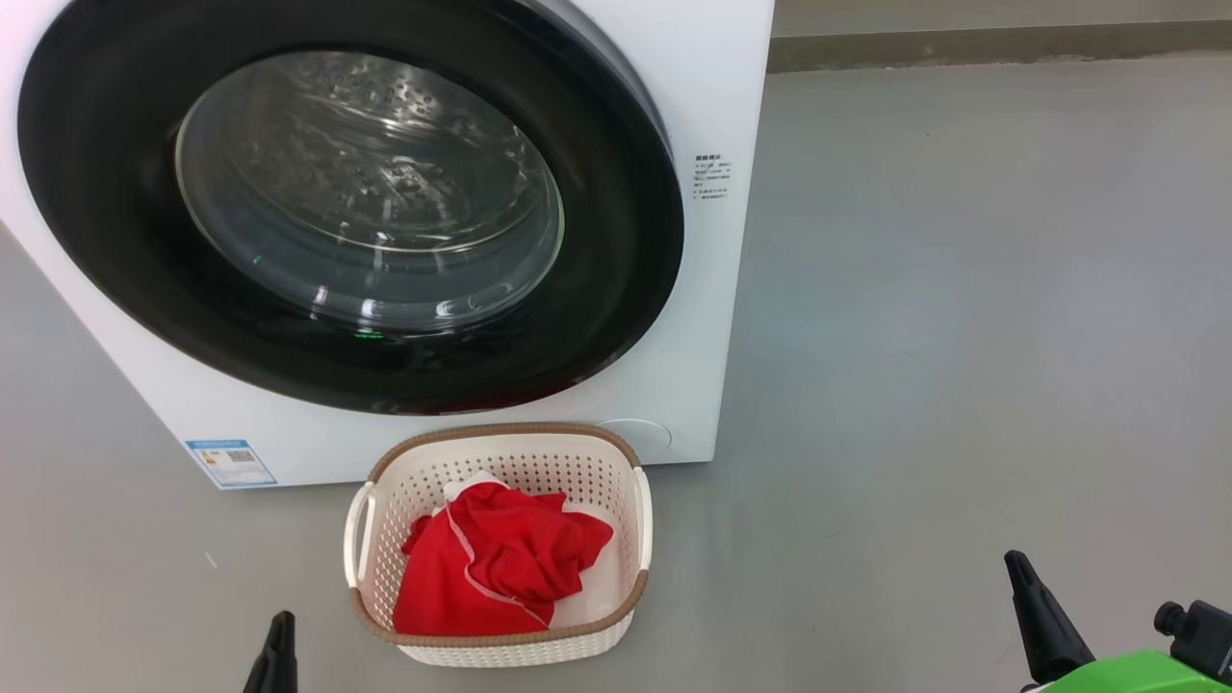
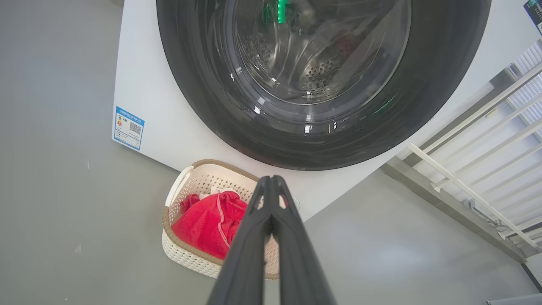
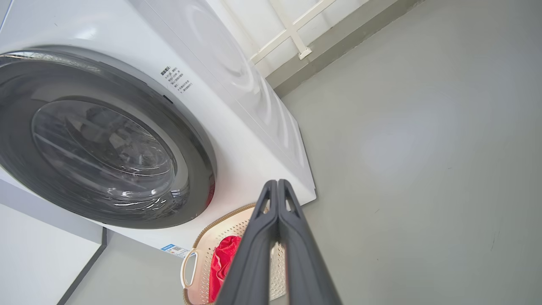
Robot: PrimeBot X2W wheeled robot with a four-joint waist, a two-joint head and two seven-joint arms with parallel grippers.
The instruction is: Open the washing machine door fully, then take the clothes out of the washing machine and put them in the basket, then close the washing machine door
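The white washing machine (image 1: 703, 77) fills the upper left of the head view. Its round black-rimmed door (image 1: 616, 318) lies flat against the front, with the steel drum showing through the glass. Below it on the floor stands the cream basket (image 1: 385, 539) holding the red clothes (image 1: 496, 563) with white trim. My left gripper (image 1: 279, 626) is shut at the bottom edge, left of the basket. At the lower right my right gripper (image 1: 1022, 568) is shut too, well away from the basket. Both wrist views show fingers pressed together with nothing between them: left gripper (image 2: 271, 180), right gripper (image 3: 277, 183).
Grey floor (image 1: 962, 337) spreads to the right of the machine. A low wall base (image 1: 1001, 43) runs along the back. White railing bars (image 2: 478, 144) stand behind the machine on its right side. A blue label (image 1: 231, 462) sits at the machine's lower left corner.
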